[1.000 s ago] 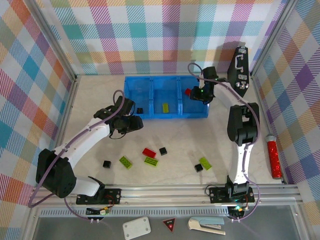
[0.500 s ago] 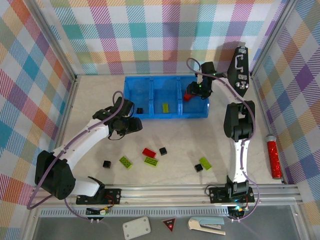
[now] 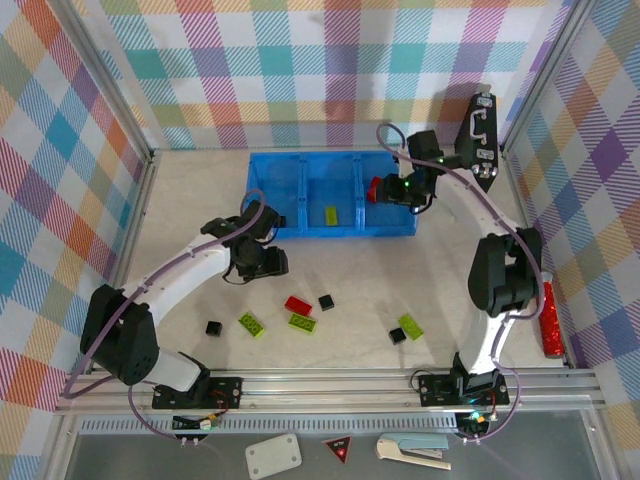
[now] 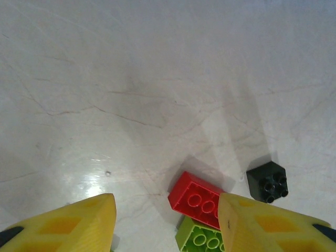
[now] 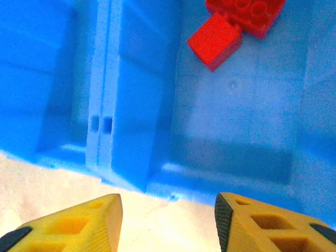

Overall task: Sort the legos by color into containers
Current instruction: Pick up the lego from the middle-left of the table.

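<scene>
Bright, even light is pouring down from overhead; the arms are throwing only soft, short shadows on the pale table (image 3: 440, 280); at the left wrist a glare patch is shining on the tabletop; the red brick (image 4: 197, 199) and black cube (image 4: 268, 181) are casting faint shadows up-left; the yellow fingertips (image 4: 79, 226) are blurring at the bottom edge; at the right wrist the blue tray (image 5: 231, 105) is glowing saturated, slightly hazy.

Both arms are built from white tubular links joined by bulky black joint housings. A thin lilac cable (image 3: 381, 133) trails along the right arm (image 3: 487, 335), and a matching one follows the left arm (image 3: 180, 280). Each arm has a black base plate (image 3: 195, 388) bolted to a silver rail (image 3: 330, 383). The left claw (image 3: 265, 262) and right claw (image 3: 398, 190) have black bodies, the right one carrying a small green light. Seen from the wrists, the fingers (image 4: 79, 220) are yellow with diamond-shaped recesses and black outer edges.
</scene>
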